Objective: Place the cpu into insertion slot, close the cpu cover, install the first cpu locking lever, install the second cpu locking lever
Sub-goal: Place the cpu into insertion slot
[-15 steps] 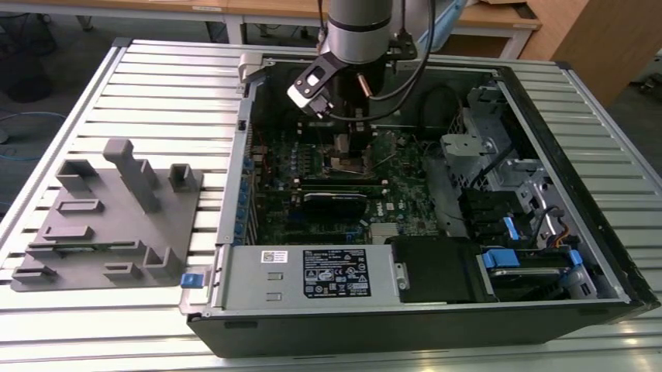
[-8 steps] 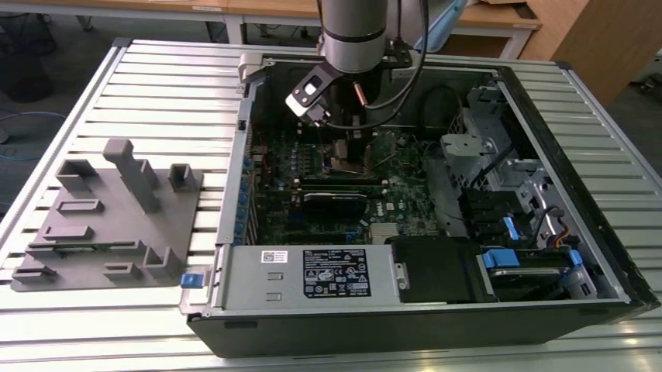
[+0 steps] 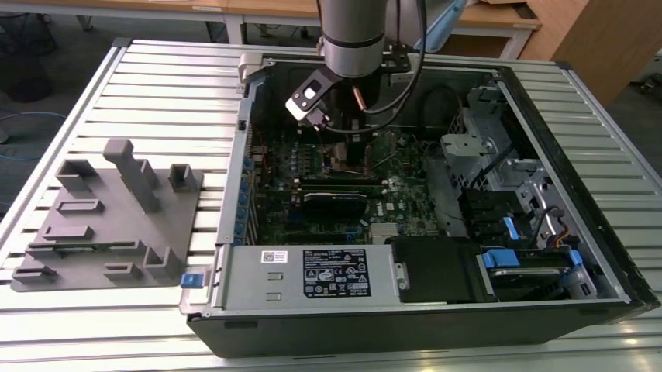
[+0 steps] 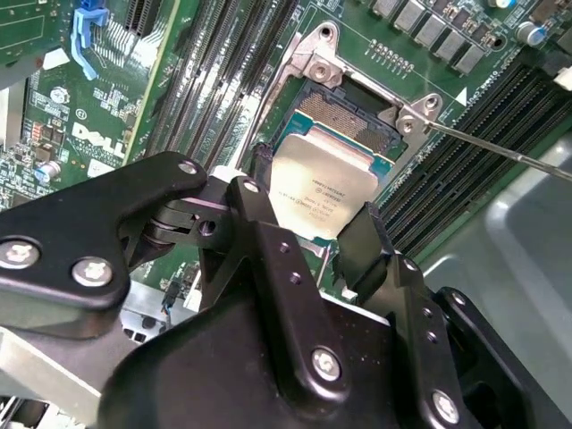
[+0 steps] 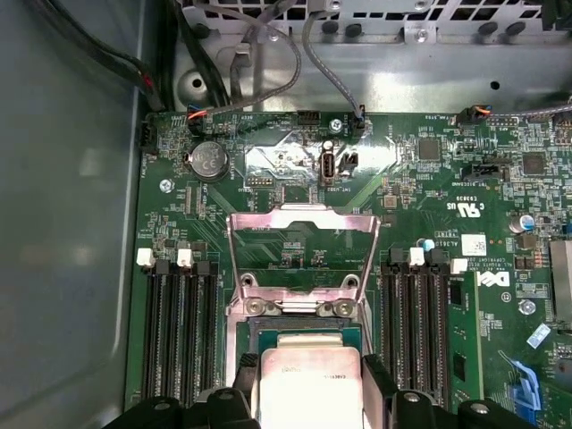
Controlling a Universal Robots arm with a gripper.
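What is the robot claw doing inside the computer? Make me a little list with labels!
claw: shut on two edges of the cpu
cpu: silver chip, held tilted over the slot
slot: some pins show past the chip
cover: flipped open, standing up behind the slot
case: open, lying on its side

Robotics lab or workshop — slatted aluminium tabletop point(image 3: 155, 85) carries opened PC case point(image 3: 310, 325) and grey moulded fixture point(image 3: 114, 217). Robot arm point(image 3: 357, 31) hangs over case. Wooden desks point(image 3: 269, 9) behind, wooden cabinet point(image 3: 590, 39) at exterior view's right — bare grey floor point(image 3: 93, 27) around.
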